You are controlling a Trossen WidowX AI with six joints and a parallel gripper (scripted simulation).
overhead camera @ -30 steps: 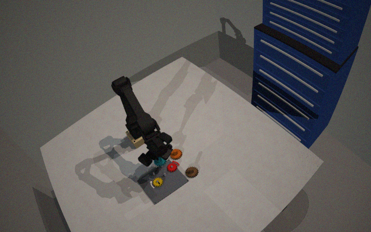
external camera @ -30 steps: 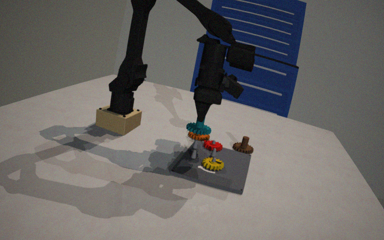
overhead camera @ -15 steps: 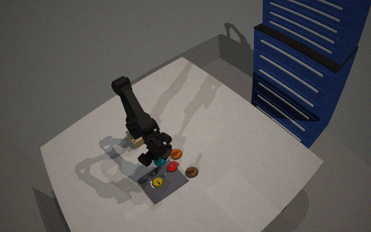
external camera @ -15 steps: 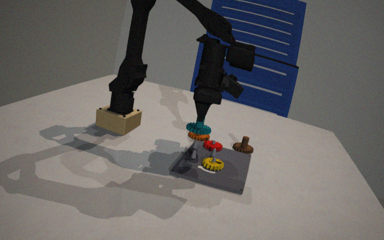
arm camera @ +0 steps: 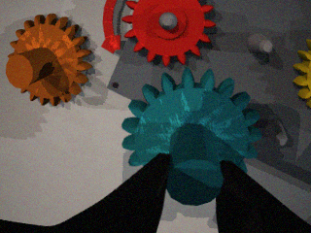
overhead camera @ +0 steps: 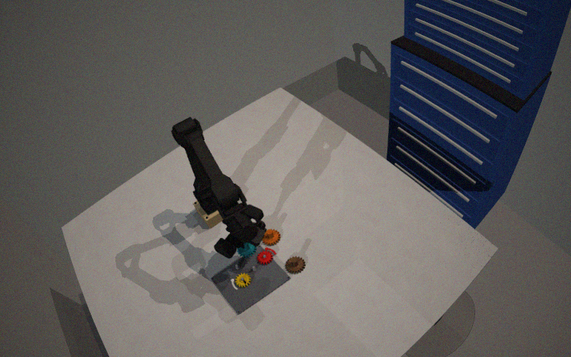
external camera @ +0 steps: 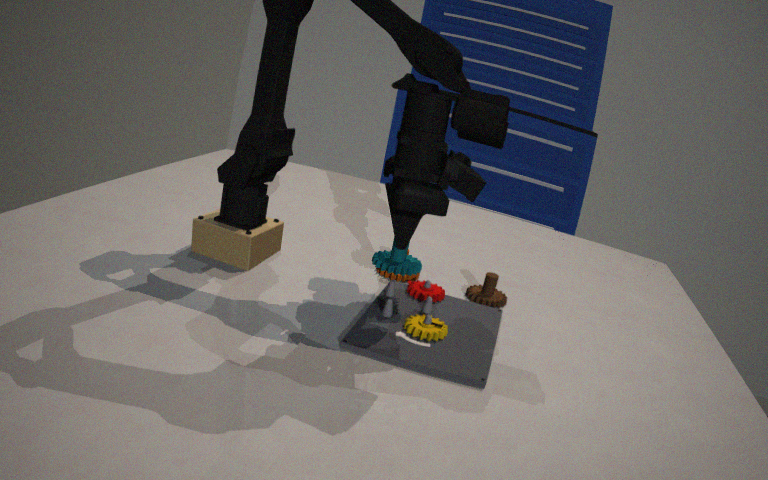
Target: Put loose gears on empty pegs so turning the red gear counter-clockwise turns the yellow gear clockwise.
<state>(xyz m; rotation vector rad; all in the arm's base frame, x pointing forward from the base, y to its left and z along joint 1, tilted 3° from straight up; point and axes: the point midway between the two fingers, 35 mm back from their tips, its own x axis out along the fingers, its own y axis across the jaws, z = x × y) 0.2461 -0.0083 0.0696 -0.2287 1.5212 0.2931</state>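
Note:
My gripper (external camera: 400, 247) (arm camera: 193, 167) is shut on the post of the teal gear (overhead camera: 246, 251) (external camera: 397, 264) (arm camera: 194, 104), holding it above the board's edge near the red gear. The red gear (overhead camera: 262, 259) (external camera: 425, 292) (arm camera: 187, 36) and yellow gear (overhead camera: 243, 280) (external camera: 414, 330) (arm camera: 304, 73) sit on pegs of the grey board (overhead camera: 253, 298) (external camera: 459, 356) (arm camera: 130, 73). Empty pegs include one (overhead camera: 253, 268) (external camera: 428, 308) (arm camera: 259, 45) between them and another (overhead camera: 236, 266) (external camera: 387, 308) (arm camera: 281, 133) to the side; a third peg (external camera: 390, 289) shows behind it in the exterior view.
The orange gear (overhead camera: 273, 237) (external camera: 400, 277) (arm camera: 53, 41) stands on the table close to the board, partly behind the teal gear in the exterior view. The brown gear (overhead camera: 295, 265) (external camera: 486, 296) stands beside the board's other edge. Arm shadows cross the board.

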